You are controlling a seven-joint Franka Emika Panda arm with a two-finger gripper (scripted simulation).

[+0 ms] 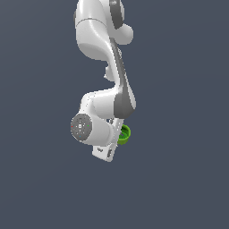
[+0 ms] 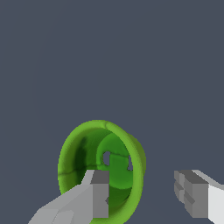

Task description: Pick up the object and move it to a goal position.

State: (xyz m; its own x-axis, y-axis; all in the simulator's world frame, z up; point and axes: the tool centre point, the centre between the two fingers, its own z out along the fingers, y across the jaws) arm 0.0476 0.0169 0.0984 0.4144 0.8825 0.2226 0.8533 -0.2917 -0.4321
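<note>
The green cup point(image 2: 101, 168) is small, tapered and hollow, its flared rim turned toward the wrist camera. The gripper point(image 2: 146, 197) has its jaws spread apart; one finger point(image 2: 94, 197) overlaps the cup's rim, the other stands clear. Plain dark grey-blue surrounds everything.

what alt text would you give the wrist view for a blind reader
A small bright green cup with a flared rim faces the camera, hollow inside showing, against a plain dark grey-blue background. One grey fingertip of the white gripper overlaps the cup; the other stands apart beside it.
</note>
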